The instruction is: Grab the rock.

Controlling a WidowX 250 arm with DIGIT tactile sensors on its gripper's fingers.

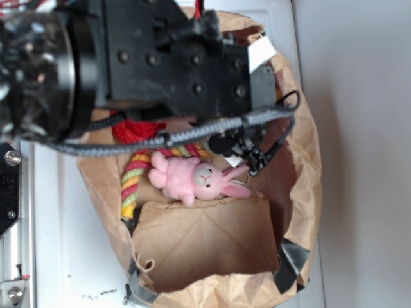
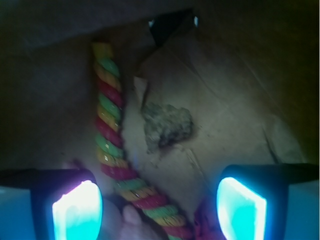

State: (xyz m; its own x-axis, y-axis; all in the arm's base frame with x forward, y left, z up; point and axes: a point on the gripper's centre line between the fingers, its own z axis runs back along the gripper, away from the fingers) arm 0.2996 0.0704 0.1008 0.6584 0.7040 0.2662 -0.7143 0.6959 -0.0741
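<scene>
In the wrist view the rock, a small lumpy grey-brown stone, lies on the brown paper floor of the bag, ahead of and between my fingers. My gripper is open, its two glowing pads wide apart, with nothing held. A red, yellow and green twisted rope runs diagonally under the gripper, left of the rock. In the exterior view the rock is hidden by the arm; my gripper hangs inside the bag just above the pink plush bunny.
The brown paper bag walls surround the gripper on all sides. A red crumpled thing sits under the arm at the bag's left. The bunny's pink limbs show below the rope.
</scene>
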